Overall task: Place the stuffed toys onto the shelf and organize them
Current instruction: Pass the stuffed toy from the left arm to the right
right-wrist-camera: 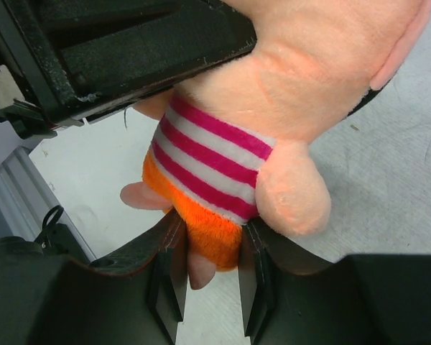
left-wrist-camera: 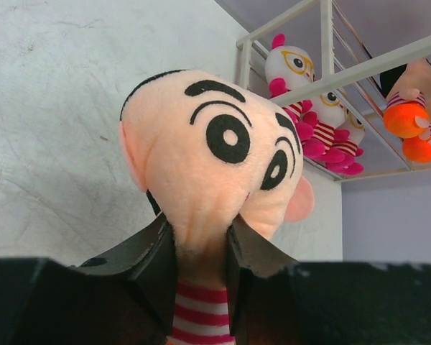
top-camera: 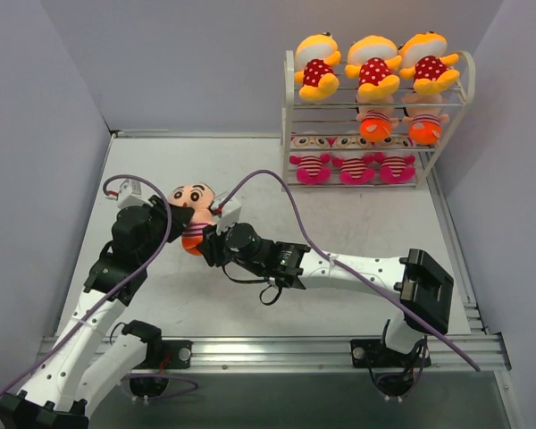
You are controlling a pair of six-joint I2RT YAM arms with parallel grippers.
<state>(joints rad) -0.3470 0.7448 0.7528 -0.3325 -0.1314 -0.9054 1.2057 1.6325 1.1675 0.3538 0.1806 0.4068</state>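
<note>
Arm bases sit bolted to a metal rail (top-camera: 277, 350) at the near edge. Tabletop (top-camera: 357, 206): pale grey, matte, lightly scuffed. Plain lavender-grey walls (top-camera: 205, 54) close it in on the left, far and right sides. A purple cable (top-camera: 277, 176) arcs over the surface from the right tool across the right arm.

Shelf (top-camera: 289, 107): white wire rack, upright in the far right corner.
- Top tier: three yellow polka-dot dolls (top-camera: 373, 67) side by side.
- Middle tier: two orange-bottomed dolls (top-camera: 375, 125).
- Bottom tier: three pink-striped dolls (top-camera: 355, 164) with yellow glasses, in a row.

Peach-faced doll (top-camera: 195, 201): left of centre, well apart from the shelf, caught between both tools. It looks lifted clear of the surface. Head points toward the far side. It has black brows, round eyes, a red-and-white striped shirt and an orange bottom.

Left tool (left-wrist-camera: 201, 277): clamped on the doll's neck, fingers (left-wrist-camera: 152, 266) pinching the plush just under the head.

Right tool (right-wrist-camera: 210, 269): closed in on the orange bottom, pads (right-wrist-camera: 169, 277) pressed against it on each side, one foot hanging between them.

Left arm (top-camera: 71, 357): rises from the near left, elbow up, wrist turned right toward the doll.

Right arm (top-camera: 357, 268): stretched low and leftward across the tabletop, wrist meeting the doll from its near right side. The two tools are just beside each other.
</note>
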